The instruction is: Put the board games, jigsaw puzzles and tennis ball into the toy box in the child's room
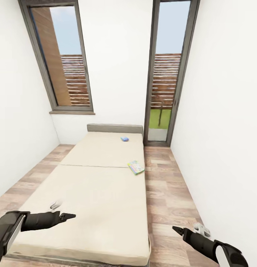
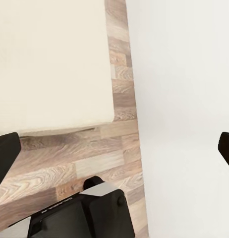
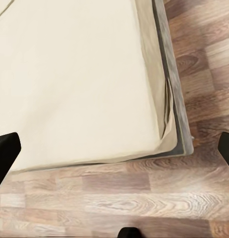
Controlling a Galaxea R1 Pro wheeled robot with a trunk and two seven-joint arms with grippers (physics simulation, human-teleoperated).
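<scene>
Bed (image 1: 95, 181): wide, low cream mattress with a cross seam, grey headboard against the far wall under the window.

Board game, yellow-red-green lid (image 1: 136, 167): flat box lying near the seam at the mattress edge nearest the glass door, one corner reaching that edge. Judged light and stiff, with a smooth lid likely to slip; best taken across its short width by the thin side walls, or slid to overhang the edge first.

Board game, small blue (image 1: 124, 139): lay near the headboard, well apart from the first. Judged light and rigid; small enough to pinch across.

Left gripper (image 1: 69, 215): hovered over the foot of the mattress, jaws wide open, holding nothing.

Right gripper (image 1: 177, 230): hung over the wood-plank floor (image 1: 169, 193) beside the bed, jaws likewise wide open and empty.

Clearance: an open floor strip ran between the bed and the white wall toward the door, giving room for the base. Both boxes lay well beyond the grippers. The soft mattress would probably give under a downward press.
</scene>
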